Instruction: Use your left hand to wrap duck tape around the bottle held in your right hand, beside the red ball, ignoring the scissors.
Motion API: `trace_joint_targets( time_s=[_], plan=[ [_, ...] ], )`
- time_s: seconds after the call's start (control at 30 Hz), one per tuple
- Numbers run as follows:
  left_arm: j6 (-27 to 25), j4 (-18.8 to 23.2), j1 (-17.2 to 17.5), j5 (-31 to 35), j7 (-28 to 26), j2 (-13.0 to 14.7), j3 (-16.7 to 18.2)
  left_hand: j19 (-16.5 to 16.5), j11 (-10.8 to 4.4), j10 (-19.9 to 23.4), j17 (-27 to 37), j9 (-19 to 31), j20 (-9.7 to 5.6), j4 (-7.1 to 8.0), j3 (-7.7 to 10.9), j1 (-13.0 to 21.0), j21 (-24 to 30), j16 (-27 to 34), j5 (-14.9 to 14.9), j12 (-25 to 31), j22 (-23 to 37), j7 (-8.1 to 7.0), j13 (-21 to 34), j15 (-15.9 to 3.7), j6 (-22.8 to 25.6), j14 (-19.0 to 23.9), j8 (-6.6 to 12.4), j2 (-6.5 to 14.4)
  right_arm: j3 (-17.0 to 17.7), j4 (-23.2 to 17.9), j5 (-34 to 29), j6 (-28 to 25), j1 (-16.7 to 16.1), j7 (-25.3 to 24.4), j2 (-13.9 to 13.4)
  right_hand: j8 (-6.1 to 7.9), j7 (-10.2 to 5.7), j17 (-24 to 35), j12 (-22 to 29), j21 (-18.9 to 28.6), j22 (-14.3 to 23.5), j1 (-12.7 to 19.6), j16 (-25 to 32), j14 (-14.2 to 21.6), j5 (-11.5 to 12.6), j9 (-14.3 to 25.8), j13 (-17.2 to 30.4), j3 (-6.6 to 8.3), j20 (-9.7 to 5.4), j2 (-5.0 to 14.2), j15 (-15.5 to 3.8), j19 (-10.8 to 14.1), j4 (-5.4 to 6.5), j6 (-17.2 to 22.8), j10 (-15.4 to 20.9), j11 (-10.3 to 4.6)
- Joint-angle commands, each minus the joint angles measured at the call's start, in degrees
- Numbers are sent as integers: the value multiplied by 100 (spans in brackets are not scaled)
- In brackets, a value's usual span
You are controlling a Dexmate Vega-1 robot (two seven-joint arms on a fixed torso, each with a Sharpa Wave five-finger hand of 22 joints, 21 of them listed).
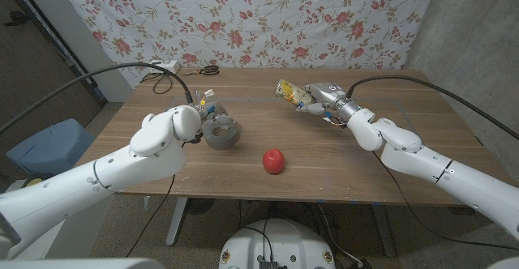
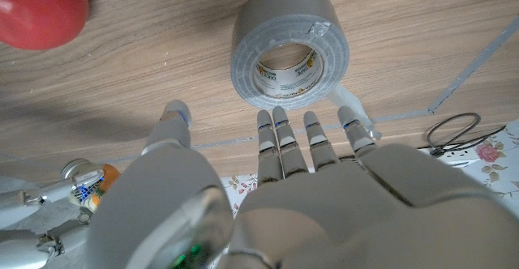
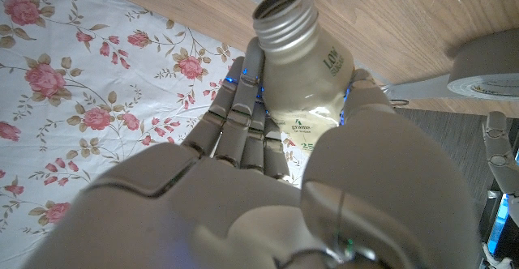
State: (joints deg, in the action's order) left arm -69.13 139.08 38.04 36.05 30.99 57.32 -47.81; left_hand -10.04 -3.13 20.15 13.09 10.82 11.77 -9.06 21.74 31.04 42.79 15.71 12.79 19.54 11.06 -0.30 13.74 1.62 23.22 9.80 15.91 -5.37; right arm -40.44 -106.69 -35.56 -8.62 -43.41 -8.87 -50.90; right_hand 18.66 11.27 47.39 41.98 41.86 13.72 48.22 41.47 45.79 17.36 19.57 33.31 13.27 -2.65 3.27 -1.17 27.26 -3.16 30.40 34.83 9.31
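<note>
On the bottle [image 3: 304,74]: "LOW", "grams".

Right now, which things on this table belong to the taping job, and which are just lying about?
In the job:
duct tape roll
bottle, held by the right hand
left hand, open behind the roll

Lying about:
red ball
scissors

A makeshift lab: floral sheet [image 1: 243,18] hung behind a wooden table [image 1: 438,115], concrete walls.

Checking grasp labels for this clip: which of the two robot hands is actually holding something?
The right hand: it grips the uncapped metal bottle above the table. The left hand only reaches toward the grey duct tape roll, fingers spread.
</note>
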Motion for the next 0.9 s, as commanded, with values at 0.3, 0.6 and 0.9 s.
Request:
trace_joint_targets(
  time_s=[0.3,0.6,0.9],
  plan=[
    [-436,-912,-1265,3576,3086,-568,-1939,-115,-53,279,25,18,-7,55,-89,50,-12,99,113,104,47,-43,42,-160,288,167,62,-116,62,170,169,286,6,-140,-18,22,-1716,66,338,69,-4,566,-54,468,322,45,13,352,-450,570,-1153,-18,380,2557,1729,-1419],
    [696,-1519,-445,5154,4071,-1328,-1020,-84,-79,337,28,18,-46,78,-106,82,-11,122,138,114,54,-77,57,-237,441,222,85,-104,99,274,258,400,13,-181,-36,8,-1703,109,332,102,-12,582,-74,483,337,70,13,341,-448,568,-1154,-27,392,2560,1728,-1434],
    [1978,-1996,337,6384,4504,-2213,-98,-10,-122,444,37,17,-103,119,-75,132,10,169,141,143,61,-116,74,-338,547,335,81,19,159,379,387,577,-1,-267,-69,-8,-1699,154,326,138,-20,599,-95,499,353,97,6,330,-448,568,-1153,-35,405,2565,1740,-1438]
  ],
)
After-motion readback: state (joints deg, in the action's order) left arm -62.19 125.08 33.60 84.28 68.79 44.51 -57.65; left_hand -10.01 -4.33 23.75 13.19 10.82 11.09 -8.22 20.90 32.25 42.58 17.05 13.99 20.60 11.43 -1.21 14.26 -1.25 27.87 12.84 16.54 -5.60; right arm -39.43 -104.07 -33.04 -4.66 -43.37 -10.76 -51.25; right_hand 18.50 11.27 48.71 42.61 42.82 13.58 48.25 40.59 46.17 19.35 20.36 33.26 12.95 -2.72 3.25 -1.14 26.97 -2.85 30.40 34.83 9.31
